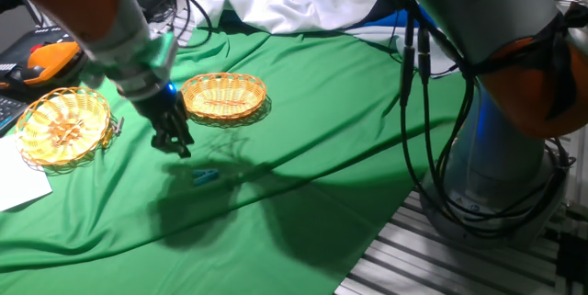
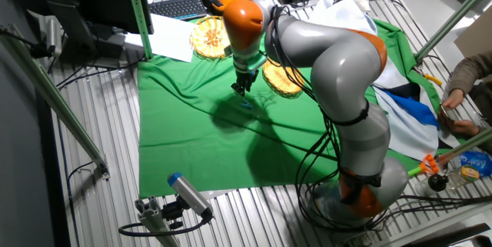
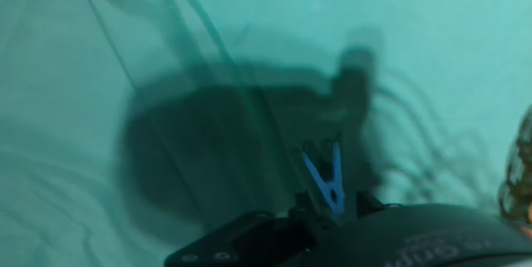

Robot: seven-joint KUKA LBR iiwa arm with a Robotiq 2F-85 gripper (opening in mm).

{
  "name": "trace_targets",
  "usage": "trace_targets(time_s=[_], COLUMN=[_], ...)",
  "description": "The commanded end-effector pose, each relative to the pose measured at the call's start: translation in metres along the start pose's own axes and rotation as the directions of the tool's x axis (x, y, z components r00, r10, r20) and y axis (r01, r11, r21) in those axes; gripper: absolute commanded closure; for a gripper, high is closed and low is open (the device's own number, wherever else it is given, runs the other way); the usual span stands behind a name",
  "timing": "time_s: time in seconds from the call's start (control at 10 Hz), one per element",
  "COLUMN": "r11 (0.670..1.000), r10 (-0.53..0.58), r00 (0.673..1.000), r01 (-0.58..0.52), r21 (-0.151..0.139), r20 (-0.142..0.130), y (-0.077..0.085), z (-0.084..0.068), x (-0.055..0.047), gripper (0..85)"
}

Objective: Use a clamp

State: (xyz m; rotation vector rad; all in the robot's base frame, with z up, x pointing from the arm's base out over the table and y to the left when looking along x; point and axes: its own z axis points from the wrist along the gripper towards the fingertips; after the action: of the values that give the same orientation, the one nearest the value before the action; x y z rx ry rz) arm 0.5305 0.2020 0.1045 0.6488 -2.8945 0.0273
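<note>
Clamp [image 1: 205, 177]: a small teal clothespin-style clip lying flat on the green cloth [image 1: 303, 194] that covers the desk, in front of the 2 wicker baskets and well apart from both. In the hand view it shows as a narrow V, its 2 thin prongs spread away from the camera and meeting at the end nearest the hand.

The pincer [image 1: 173, 141] hangs just above and a little to one side of the clip, not touching it. Its dark fingers look close together in the fixed view, but they are partly open; nothing is held between them.

One basket [image 1: 224, 96] sits just behind the hand, the other basket [image 1: 62, 126] off to the side beside a white sheet of paper [image 1: 18, 183].

By its look the clip should be very light and made of stiff plastic, smooth enough to skid or spin on the loose cloth if nudged from 1 side only. The best hold is probably across the 2 prongs, squeezing their flat outer faces together, with the fingers lined up square to the V. The cloth's folds may snag a fingertip on descent, so a centred, straight-down approach seems wise.
</note>
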Motion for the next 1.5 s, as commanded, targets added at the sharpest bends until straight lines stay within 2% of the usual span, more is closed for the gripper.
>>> trace_targets(time_s=[0.0,0.1,0.2,0.4,0.5,0.6,0.7,1.0,1.1,1.4], r11=[1.000,1.000,1.000,1.000,0.999,0.999,0.999,0.999,0.999,0.999], r10=[-0.001,-0.002,-0.002,-0.003,0.015,0.043,0.047,0.029,0.028,0.022], r00=[1.000,1.000,1.000,1.000,1.000,0.999,0.999,0.999,0.999,0.999], r01=[0.002,0.002,0.002,0.003,-0.014,-0.043,-0.047,-0.029,-0.027,-0.021], r21=[-0.007,-0.007,-0.013,-0.023,-0.030,-0.024,-0.013,-0.017,-0.025,-0.026], r20=[0.012,0.015,0.008,0.025,0.024,-0.011,-0.001,0.016,0.026,0.045], y=[0.001,0.003,0.001,0.000,-0.001,-0.001,-0.002,-0.010,-0.010,-0.010], z=[0.010,0.015,0.019,0.029,0.031,0.030,0.030,0.044,0.051,0.062], x=[-0.001,-0.001,0.000,0.000,0.000,0.000,0.000,-0.003,-0.005,-0.010], gripper=[51.0,51.0,51.0,51.0,51.0,34.0,34.0,34.0,34.0,34.0])
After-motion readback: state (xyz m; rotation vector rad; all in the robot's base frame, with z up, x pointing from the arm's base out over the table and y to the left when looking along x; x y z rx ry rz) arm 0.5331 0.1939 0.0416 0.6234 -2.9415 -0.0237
